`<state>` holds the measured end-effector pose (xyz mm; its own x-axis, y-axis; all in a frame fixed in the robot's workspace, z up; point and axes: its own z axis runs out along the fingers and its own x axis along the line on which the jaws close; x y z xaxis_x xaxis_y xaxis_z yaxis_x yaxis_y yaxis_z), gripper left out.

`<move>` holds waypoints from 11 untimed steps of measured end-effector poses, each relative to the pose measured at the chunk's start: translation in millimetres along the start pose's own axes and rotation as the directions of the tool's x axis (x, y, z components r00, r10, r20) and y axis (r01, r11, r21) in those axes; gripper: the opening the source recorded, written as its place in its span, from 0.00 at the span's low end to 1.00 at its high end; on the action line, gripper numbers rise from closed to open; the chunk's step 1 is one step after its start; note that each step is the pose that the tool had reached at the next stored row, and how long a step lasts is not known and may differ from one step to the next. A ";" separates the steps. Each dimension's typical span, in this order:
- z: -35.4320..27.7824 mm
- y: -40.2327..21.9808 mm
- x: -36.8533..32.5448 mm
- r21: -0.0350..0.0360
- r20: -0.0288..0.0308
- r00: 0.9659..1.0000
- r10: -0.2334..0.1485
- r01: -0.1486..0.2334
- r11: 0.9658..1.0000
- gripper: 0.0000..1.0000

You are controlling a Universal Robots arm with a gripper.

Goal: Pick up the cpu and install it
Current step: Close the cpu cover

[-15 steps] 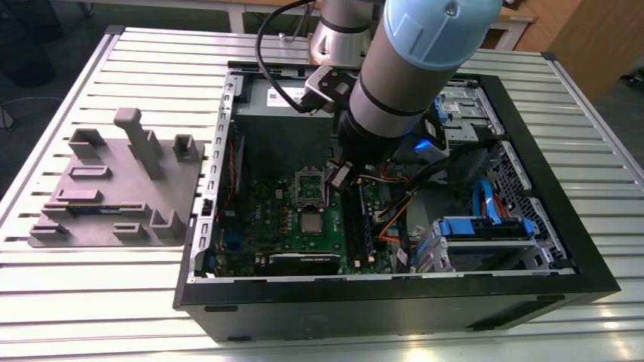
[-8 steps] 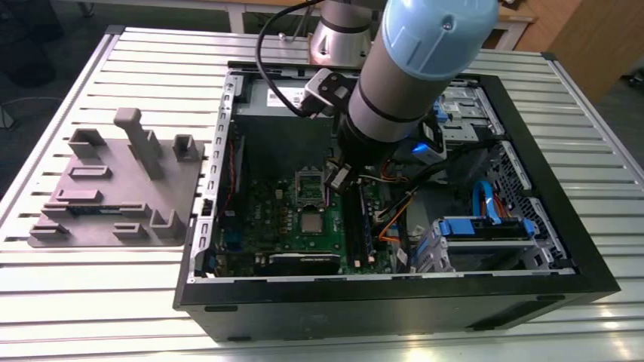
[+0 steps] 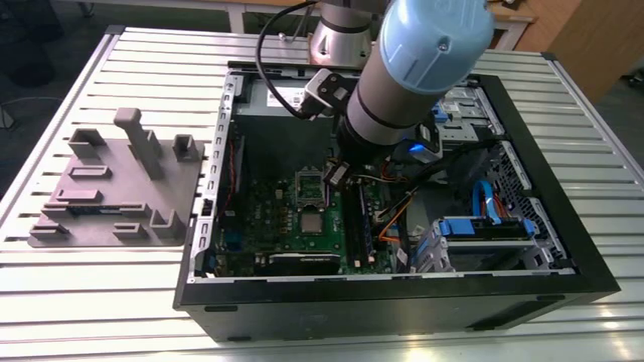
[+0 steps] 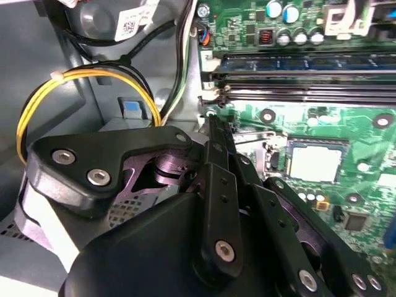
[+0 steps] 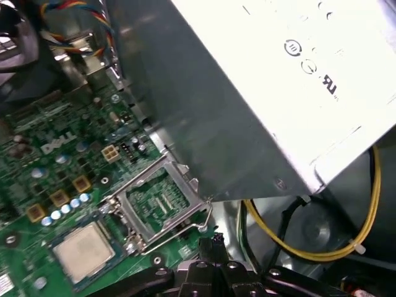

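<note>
Inside the open case (image 3: 397,302), the motherboard (image 3: 271,226) is crowded by a grey power supply (image 5: 260,93), yellow cables (image 5: 297,244) and dark memory slots (image 4: 297,65). The socket frame (image 5: 158,198) is seen raised beside the cpu (image 5: 83,250), a dull silver-grey square lying flat in its socket (image 3: 313,222), apart from the gripper (image 4: 213,120). The gripper's fingers are seen pressed together, with nothing held, just above the board near the frame. The case rests on a slatted metal table (image 3: 90,302), beside a grey fixture (image 3: 116,188).
</note>
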<state>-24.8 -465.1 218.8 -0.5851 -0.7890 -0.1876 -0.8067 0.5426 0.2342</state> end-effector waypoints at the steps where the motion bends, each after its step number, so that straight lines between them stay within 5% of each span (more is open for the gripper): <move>1: 1.3 0.0 -0.2 -0.002 0.002 1.000 0.000 0.000 1.000 0.10; 6: 7.7 -0.2 -0.8 -0.014 0.019 1.000 -0.002 0.002 1.000 0.10; 11: 14.7 0.1 0.1 -0.009 0.026 0.999 0.025 -0.025 1.000 0.10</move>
<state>-26.2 -460.8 204.7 -0.6071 -0.7673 -0.2067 -0.7911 0.5593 0.2476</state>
